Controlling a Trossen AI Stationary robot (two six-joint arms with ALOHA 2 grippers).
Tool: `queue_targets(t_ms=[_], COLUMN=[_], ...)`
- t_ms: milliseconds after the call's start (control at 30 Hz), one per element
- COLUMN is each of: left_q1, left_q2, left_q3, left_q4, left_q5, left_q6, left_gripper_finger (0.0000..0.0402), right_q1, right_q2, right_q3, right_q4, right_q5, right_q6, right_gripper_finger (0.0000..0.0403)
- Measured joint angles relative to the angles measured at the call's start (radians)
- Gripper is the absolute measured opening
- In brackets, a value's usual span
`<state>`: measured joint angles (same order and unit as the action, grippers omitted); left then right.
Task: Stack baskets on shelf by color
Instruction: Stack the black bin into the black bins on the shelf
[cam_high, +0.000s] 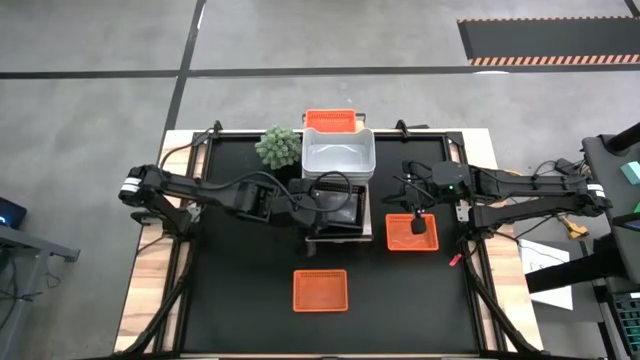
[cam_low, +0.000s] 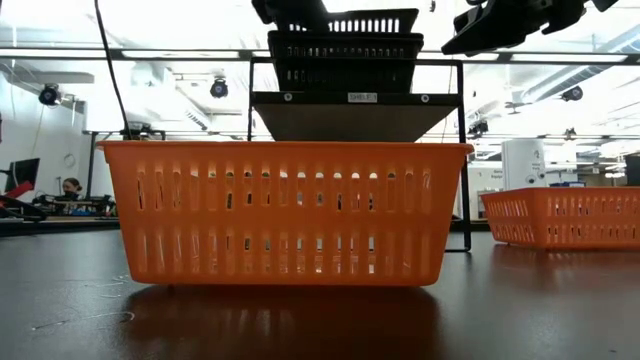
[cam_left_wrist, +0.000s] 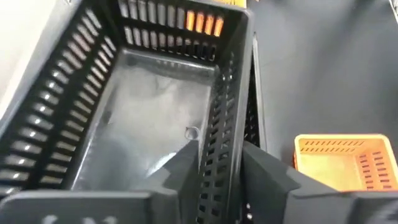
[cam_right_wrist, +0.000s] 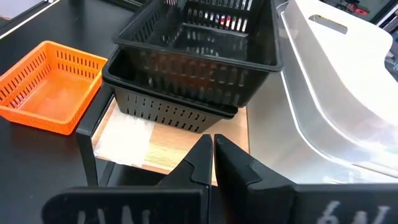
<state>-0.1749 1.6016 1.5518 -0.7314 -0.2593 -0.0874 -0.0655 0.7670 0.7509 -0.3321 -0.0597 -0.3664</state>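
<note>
Two black baskets sit nested on the near end of the shelf, the upper one slightly tilted in the lower one. Behind them on the shelf stand a white basket and a red-orange basket. My left gripper is open, one finger inside and one outside the upper black basket's long wall. My right gripper is shut and holds nothing; it hangs over a red-orange basket on the table to the right of the shelf.
Another red-orange basket lies on the table near the front edge and fills the low view. A spiky green plant stands left of the shelf by the white basket. Bare black tabletop lies to the near left and right.
</note>
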Motion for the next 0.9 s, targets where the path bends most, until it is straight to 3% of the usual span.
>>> queue_targets(t_ms=[200,500,667,900], left_q1=[0.000,-0.012,0.003,0.046], left_q2=[-0.027,-0.169,-0.231,-0.232], left_q3=[0.029,0.039,-0.051,-0.212], left_q4=[-0.029,-0.058,-0.003,0.181], left_q5=[-0.002,-0.028,-0.230,-0.212], left_q6=[0.026,0.024,0.114,0.203], left_gripper_finger=[0.0129,0.0133,0.0132,0.0132], right_q1=[0.000,0.000,0.000,0.000], right_q2=[0.001,0.001,0.002,0.010], right_q3=[0.000,0.000,0.000,0.000], right_q4=[0.000,0.001,0.013,0.026], right_q5=[0.000,0.000,0.001,0.001], right_q6=[0.000,0.000,-0.006,-0.014], right_gripper_finger=[0.0009,0.0009,0.0009,0.0009])
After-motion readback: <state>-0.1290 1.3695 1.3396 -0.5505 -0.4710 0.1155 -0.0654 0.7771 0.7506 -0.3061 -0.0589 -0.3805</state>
